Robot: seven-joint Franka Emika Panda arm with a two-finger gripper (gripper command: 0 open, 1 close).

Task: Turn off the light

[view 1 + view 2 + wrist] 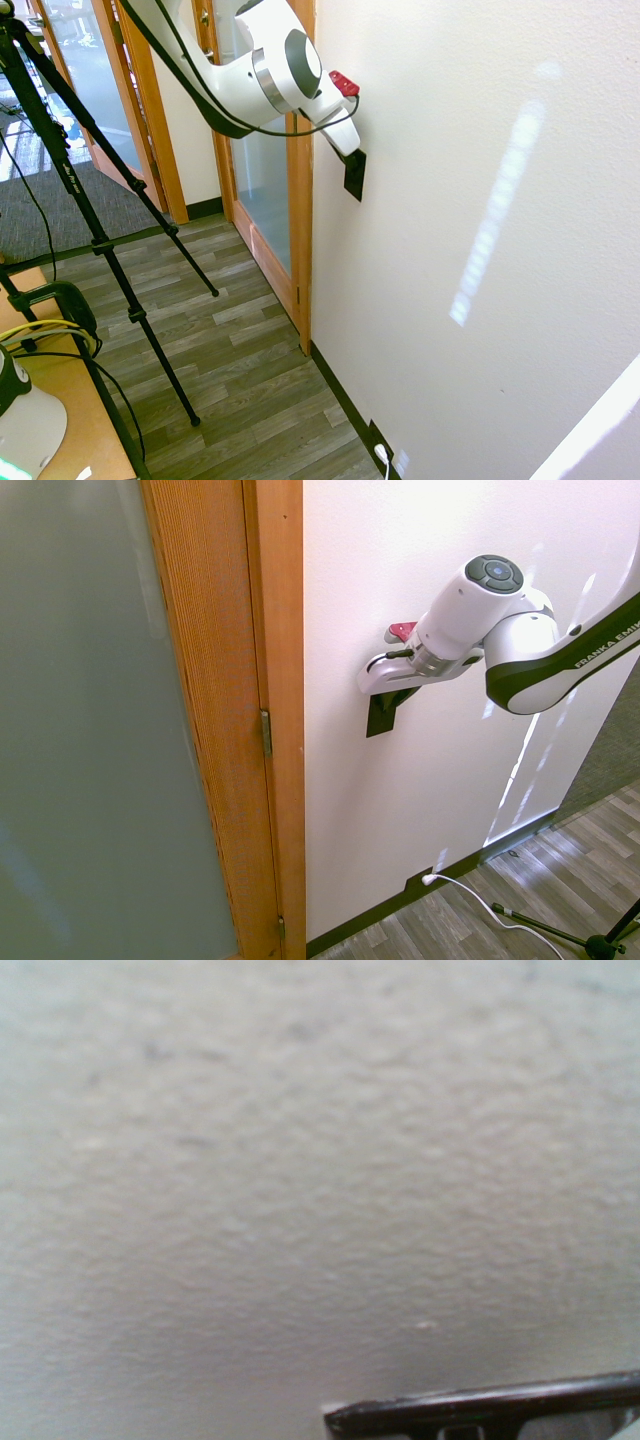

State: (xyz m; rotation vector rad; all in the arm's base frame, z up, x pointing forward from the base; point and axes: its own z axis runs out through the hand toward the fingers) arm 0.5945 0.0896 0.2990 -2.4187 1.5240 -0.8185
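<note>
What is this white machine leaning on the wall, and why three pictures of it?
It is a robot arm, meant to turn off the room's light. Two pictures come from cameras standing in the room, on opposite sides of the arm. The third comes from a camera on its wrist, so close that it shows mostly bare wall and the dark edge of the switch. The arm's tip, the gripper, is at the small black switch plate beside the wooden door frame. It holds nothing. Low on the wall sits an outlet with a white plug.

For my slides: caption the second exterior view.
White arm's pincer at the black wall switch beside a wooden door frame.
</note>
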